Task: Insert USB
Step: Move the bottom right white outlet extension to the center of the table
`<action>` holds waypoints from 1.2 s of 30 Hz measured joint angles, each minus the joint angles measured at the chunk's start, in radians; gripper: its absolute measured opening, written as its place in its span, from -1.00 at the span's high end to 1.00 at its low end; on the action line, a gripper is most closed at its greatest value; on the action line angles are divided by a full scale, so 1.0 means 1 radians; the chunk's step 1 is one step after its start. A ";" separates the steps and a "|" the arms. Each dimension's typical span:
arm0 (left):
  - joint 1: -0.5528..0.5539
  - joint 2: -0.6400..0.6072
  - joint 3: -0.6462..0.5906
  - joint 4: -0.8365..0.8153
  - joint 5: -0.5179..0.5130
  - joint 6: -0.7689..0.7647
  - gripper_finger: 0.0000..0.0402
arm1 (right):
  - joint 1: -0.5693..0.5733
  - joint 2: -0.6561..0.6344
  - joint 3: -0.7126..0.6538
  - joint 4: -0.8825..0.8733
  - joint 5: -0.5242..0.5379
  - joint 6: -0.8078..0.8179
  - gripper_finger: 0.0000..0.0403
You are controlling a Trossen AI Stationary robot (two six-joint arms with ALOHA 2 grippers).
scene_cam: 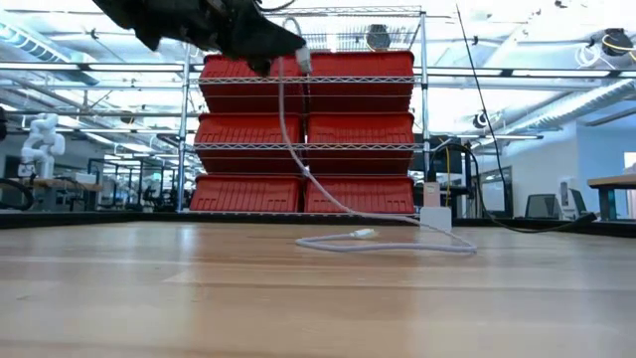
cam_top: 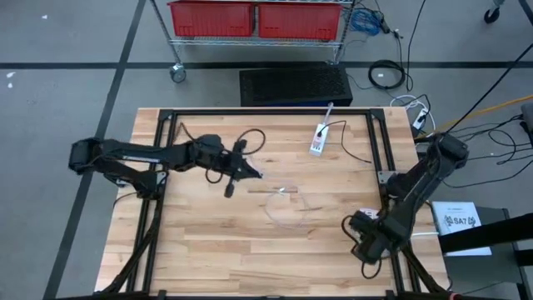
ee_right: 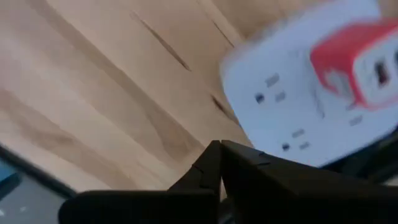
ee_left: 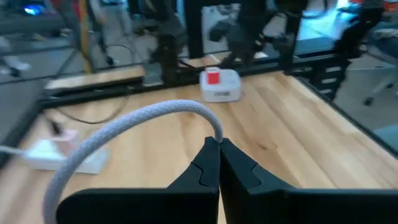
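I see left gripper [ee_left: 219, 142] raised over the worktop [cam_top: 208, 250], jaws clenched on the white cable [ee_left: 124, 127]; right gripper [ee_right: 219, 146] jaws closed, empty, beside the power strip [ee_right: 298, 99]

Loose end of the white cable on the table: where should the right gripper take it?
Probably the stiff connector at the end of the white cable, from straight above, fingers across its narrow sides: it lies flat on the table, and the cord itself is limp.
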 joint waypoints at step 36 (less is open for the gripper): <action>-0.052 -0.099 -0.230 0.158 -0.188 -0.082 1.00 | -0.011 0.135 -0.078 0.026 0.135 0.210 1.00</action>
